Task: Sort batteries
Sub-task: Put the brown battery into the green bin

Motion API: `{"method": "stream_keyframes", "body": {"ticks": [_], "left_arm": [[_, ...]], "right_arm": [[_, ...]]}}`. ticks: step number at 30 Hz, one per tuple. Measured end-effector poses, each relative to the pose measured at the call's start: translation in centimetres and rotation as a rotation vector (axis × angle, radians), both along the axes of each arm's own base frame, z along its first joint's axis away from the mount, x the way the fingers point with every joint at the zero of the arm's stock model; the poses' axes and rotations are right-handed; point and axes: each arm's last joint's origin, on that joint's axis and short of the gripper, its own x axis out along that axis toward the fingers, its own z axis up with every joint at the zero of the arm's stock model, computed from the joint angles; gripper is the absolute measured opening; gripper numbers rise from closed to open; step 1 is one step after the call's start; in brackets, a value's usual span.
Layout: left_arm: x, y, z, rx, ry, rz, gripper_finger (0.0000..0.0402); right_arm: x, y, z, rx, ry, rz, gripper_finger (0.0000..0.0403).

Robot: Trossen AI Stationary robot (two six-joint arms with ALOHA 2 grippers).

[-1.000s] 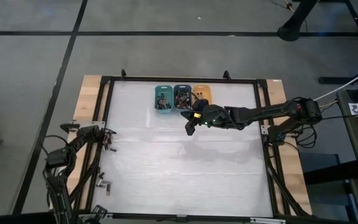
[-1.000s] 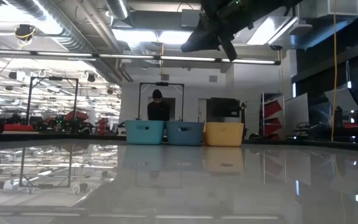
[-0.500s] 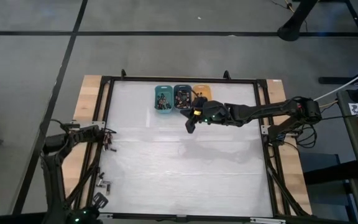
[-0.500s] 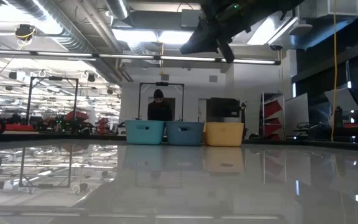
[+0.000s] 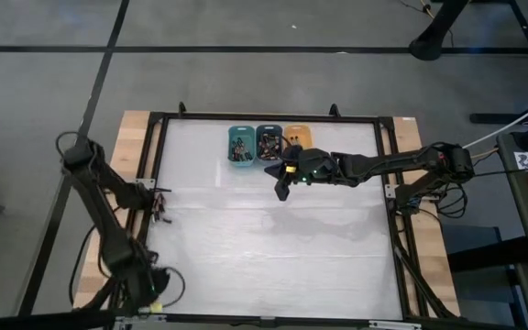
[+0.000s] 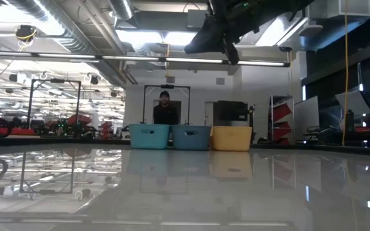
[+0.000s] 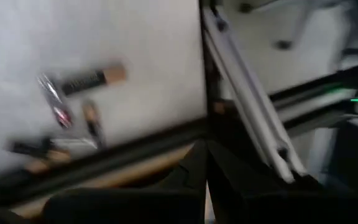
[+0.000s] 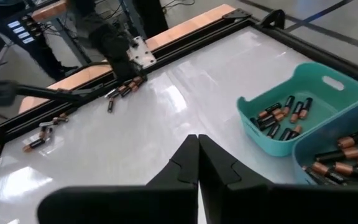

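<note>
- Both arms: dark, slim, jointed links.
- Right tool [image 5: 281, 191]: black, with a yellow mark and a green light behind it.
- Left tool [image 5: 160, 209]: black, with a yellow mark.
- Black cables loop at the right arm's base.

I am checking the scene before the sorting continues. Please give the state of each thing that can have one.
Left gripper: fingers shut, empty, at the table's left edge.
Right gripper: fingers shut, empty, raised near the bins.
Teal bin: holds batteries.
Blue bin: holds batteries.
Loose batteries: lying flat on the table.

right gripper [image 5: 283, 189]: beside three bins [image 5: 269, 144] | left gripper [image 5: 159, 207]: table's [image 5: 273, 266] left edge
</note>
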Motion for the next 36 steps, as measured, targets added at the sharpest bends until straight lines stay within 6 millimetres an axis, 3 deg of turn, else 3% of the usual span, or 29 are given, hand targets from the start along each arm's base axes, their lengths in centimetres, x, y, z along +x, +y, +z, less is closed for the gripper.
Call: {"method": "stream_keyframes", "body": {"ticks": [5,10,17,22,26,31,33,36], "left_arm": [[-0.2,2.7,-1.3,-0.172,0.105,0.170,0.0000],[-0.4,3.2,-2.9,-0.229,0.228,0.210,0.0000],[0.1,3.4,-3.1,-0.205,0.081,0.201,0.0000],[2.0,5.0,-1.1,-0.106,-0.150,0.220,0.0000],[3.7,9.3,1.1,0.083,-0.428,0.293,0.0000],[5.8,15.8,2.3,0.281,-0.645,0.446,0.0000],[6.6,18.3,1.9,0.327,-0.633,0.553,0.0000],[6.5,21.7,0.8,0.348,-0.417,0.762,0.0000]], "right_arm": [[0.0,0.1,0.0,0.002,0.003,0.036,0.0000],[0.0,0.1,-0.1,-0.001,0.011,0.044,0.0000],[0.0,0.1,-0.1,-0.010,0.013,0.048,0.0000],[0.2,0.1,0.6,-0.012,-0.027,0.050,0.0000],[0.8,-0.6,2.6,-0.014,-0.122,0.086,0.0000],[0.9,-3.2,4.8,0.013,-0.161,0.102,0.0000],[0.6,-4.5,5.1,0.043,-0.129,0.098,0.0000],[0.1,-6.0,4.6,0.085,-0.045,0.071,0.0000]]}}
